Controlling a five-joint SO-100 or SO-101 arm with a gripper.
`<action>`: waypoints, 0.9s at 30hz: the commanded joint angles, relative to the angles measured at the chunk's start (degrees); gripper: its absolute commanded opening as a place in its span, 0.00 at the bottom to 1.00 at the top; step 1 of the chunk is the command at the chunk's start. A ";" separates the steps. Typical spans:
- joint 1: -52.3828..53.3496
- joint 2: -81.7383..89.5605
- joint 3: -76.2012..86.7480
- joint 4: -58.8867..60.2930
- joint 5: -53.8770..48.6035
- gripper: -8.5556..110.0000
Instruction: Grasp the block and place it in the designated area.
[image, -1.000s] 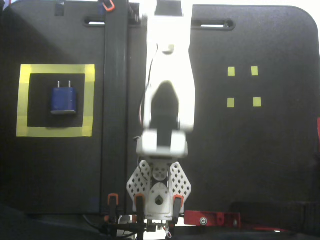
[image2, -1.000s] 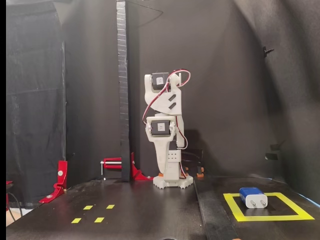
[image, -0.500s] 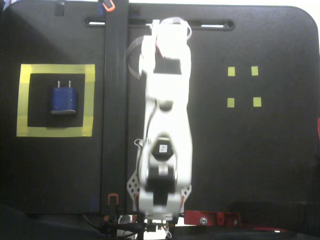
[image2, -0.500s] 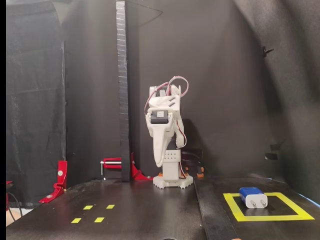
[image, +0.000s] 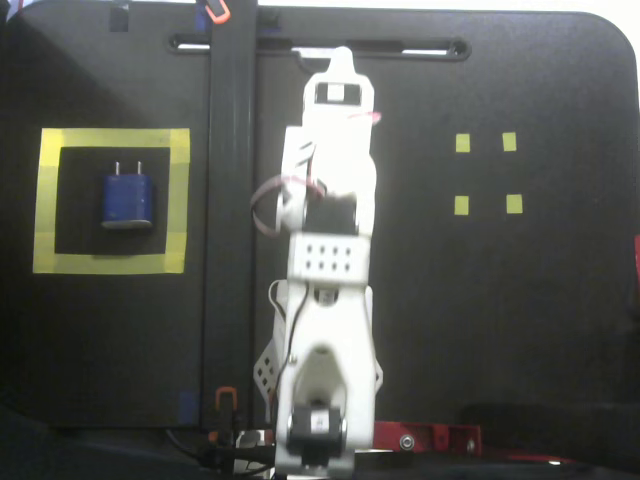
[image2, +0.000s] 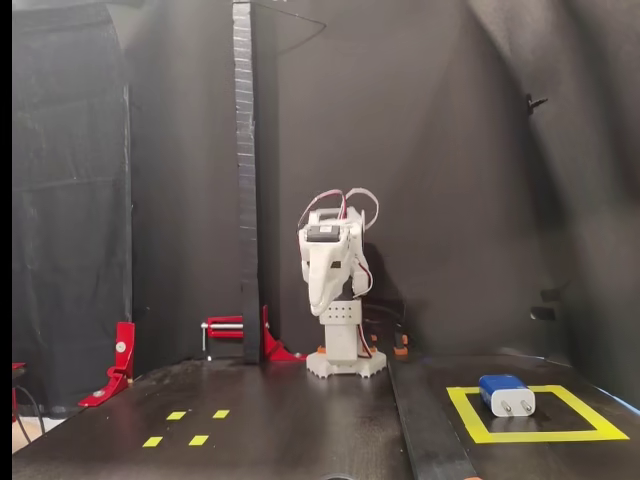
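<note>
The dark blue block (image: 127, 200) lies flat inside the designated area, a square frame of wide yellow tape (image: 110, 263), with its two metal prongs pointing away from the arm's base. In the front-facing fixed view the block (image2: 506, 394) sits in the yellow frame (image2: 470, 415) at lower right. The white arm is folded low over its base. My gripper (image: 341, 52) (image2: 320, 308) is far from the block. It tapers to a single point and looks shut, with nothing in it.
A flat black bar lies between the arm and the yellow frame. Small yellow tape squares (image: 462, 143) (image2: 176, 414) mark the other side. Red clamps (image2: 120, 360) (image: 425, 437) sit at the table edge beside the base.
The arm has folded down from an upright pose, and its gripper has risen a little in front of the base. The block has stayed in the yellow frame.
</note>
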 joint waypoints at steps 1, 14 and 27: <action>0.44 5.27 3.87 -3.87 -0.44 0.07; 0.88 20.39 18.11 -9.49 -0.97 0.07; 0.35 28.65 18.46 8.79 -1.93 0.07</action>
